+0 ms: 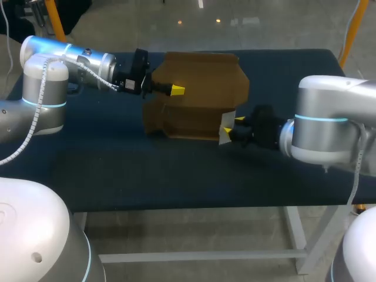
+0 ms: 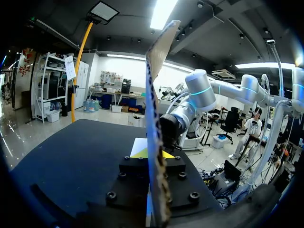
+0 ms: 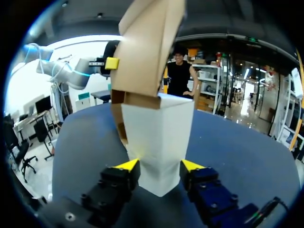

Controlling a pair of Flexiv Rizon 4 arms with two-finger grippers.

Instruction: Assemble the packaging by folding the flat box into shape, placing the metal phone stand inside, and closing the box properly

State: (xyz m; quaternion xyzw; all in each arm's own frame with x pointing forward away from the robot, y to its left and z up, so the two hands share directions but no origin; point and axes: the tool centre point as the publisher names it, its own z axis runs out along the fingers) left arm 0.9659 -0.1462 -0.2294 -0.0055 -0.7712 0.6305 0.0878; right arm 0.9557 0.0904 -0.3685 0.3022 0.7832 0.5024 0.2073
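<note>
A brown cardboard box [image 1: 200, 94], partly folded, stands upright in the middle of the dark blue table [image 1: 117, 170]. My left gripper [image 1: 176, 90] is at its upper left and is shut on a thin cardboard panel [image 2: 154, 118], which runs edge-on between its fingers [image 2: 153, 154]. My right gripper [image 1: 232, 126] is low at the box's right corner. Its yellow tips press both sides of the box's white end section [image 3: 159, 137], and the brown flaps [image 3: 147, 47] rise above the gripper [image 3: 159, 165]. No metal phone stand is in view.
Bare table surface lies in front of the box and to both sides of it. The table's front edge [image 1: 194, 205] runs below the box in the head view. My right arm [image 2: 199, 95] shows beyond the panel in the left wrist view.
</note>
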